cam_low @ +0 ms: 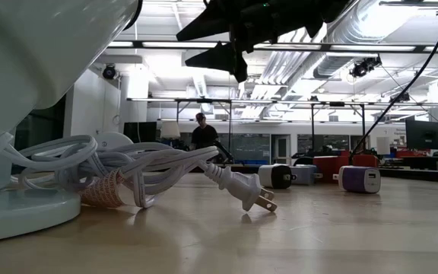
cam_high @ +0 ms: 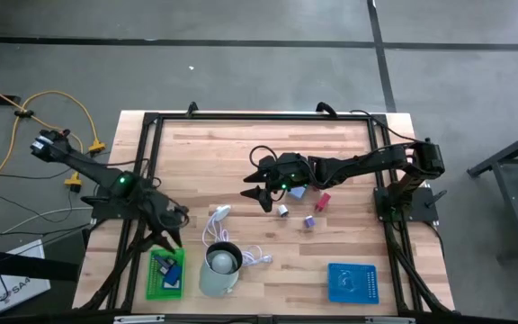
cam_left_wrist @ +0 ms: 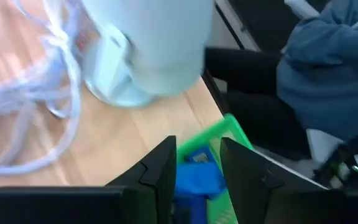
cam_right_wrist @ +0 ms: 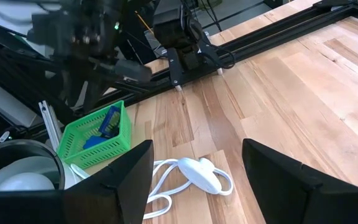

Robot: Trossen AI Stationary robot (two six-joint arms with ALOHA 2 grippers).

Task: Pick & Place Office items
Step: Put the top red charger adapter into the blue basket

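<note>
High view: left gripper (cam_high: 171,236) hangs over the green tray (cam_high: 154,290) at the table's near-left corner. Right gripper (cam_high: 257,182) is reached out to mid-table, above bare wood, beside a loose scatter of office items: a red piece (cam_high: 322,201), a purple piece (cam_high: 309,221), and a small white piece (cam_high: 282,210). A blue tray (cam_high: 352,282) sits near-right, well apart from them. The pale lamp (cam_high: 219,268) stands between the trays, with the white cable (cam_high: 214,225) coiled beside it.

Left wrist view adds what overhead hides: the left fingers (cam_left_wrist: 159,171) stand partly apart with nothing between them; the blue pieces showing through the gap lie in the green tray below. A person's sleeve (cam_left_wrist: 328,68) shows beyond the table edge.

Right wrist view: right fingers (cam_right_wrist: 120,177) spread wide, nothing between them; blue items already lie in the green tray.

Low view only: the cable's plug (cam_low: 249,194) lies flat on the wood; the purple piece rests on the table behind it, and the right gripper is well above the surface.
</note>
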